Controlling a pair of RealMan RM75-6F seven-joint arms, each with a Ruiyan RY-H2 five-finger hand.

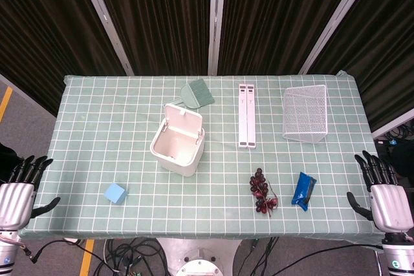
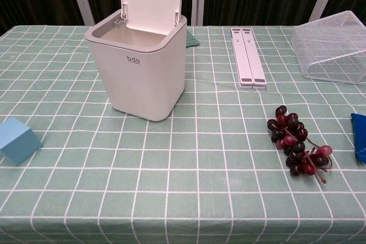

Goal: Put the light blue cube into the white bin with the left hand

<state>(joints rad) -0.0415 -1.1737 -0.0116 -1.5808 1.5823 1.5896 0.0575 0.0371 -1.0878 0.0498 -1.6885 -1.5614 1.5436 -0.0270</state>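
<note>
The light blue cube (image 1: 116, 193) lies on the green checked tablecloth near the front left; the chest view shows the cube (image 2: 18, 140) at its left edge. The white bin (image 1: 178, 141) stands mid-table with its lid flipped up, and the chest view looks into the bin (image 2: 140, 67) from the front. My left hand (image 1: 21, 189) hovers off the table's front-left corner, fingers spread, holding nothing, well left of the cube. My right hand (image 1: 383, 192) sits off the front-right corner, fingers also spread and empty. Neither hand appears in the chest view.
A bunch of dark grapes (image 1: 262, 192) and a blue packet (image 1: 303, 189) lie front right. A white wire basket (image 1: 305, 114) stands back right, a white folded stand (image 1: 246, 115) beside it, and a green brush (image 1: 198, 94) behind the bin.
</note>
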